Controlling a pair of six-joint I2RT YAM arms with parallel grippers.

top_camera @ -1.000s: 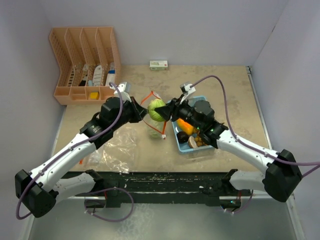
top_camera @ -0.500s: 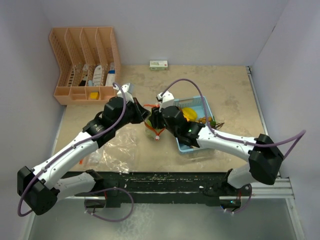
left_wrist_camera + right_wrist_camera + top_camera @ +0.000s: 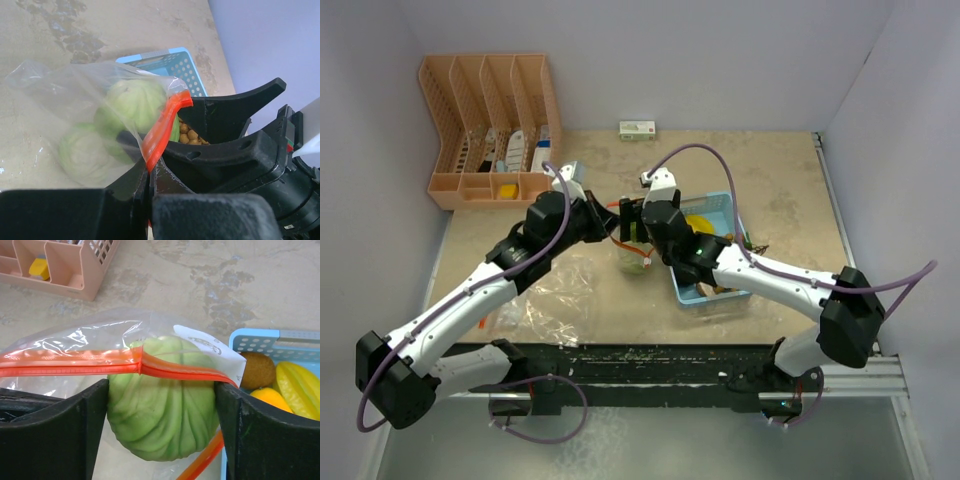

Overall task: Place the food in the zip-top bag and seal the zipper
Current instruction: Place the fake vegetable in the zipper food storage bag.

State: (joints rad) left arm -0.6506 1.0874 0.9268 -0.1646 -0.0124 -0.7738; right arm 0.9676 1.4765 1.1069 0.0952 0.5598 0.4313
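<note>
- Beige, stained tabletop (image 3: 780, 180): carries everything listed below.
- Left arm, white and black: reaches in from the near left. The left gripper (image 3: 149, 172) has its jaws closed, pinching the orange zipper strip (image 3: 70, 362) at one end of the bag's mouth.
- Right arm, white and black: reaches in from the near right, bent over the tray. The right gripper (image 3: 162, 385) has its jaws spread wide at the bag's mouth, gripping nothing. The green piece shows in the gap between them.
- Peach plastic slotted rack (image 3: 490, 110): stands at the far left, well apart from the bag, with small items in its compartments.
- Clear zip-top plastic bag (image 3: 60, 95): held up at mid-table between the two grippers, mouth open, just beside the tray.
- Crumpled clear plastic sheet (image 3: 560, 295): lies flat under the left arm.
- Light blue perforated rectangular tray (image 3: 260, 340): sits to the right of the bag.
- Pale green leafy toy cabbage (image 3: 160, 420): inside the bag, below the zipper.
- Yellow ridged toy fruit (image 3: 300, 385): in the tray.
- Orange toy fruit (image 3: 267, 397): in the tray, beside the yellow one.
- Brown fuzzy oval toy (image 3: 257, 370): in the tray's corner nearest the bag.
- Bunch of small brown balls (image 3: 189, 136): in the tray, partly hidden behind the right gripper.
- Small white box (image 3: 638, 129): at the far edge of the table.
</note>
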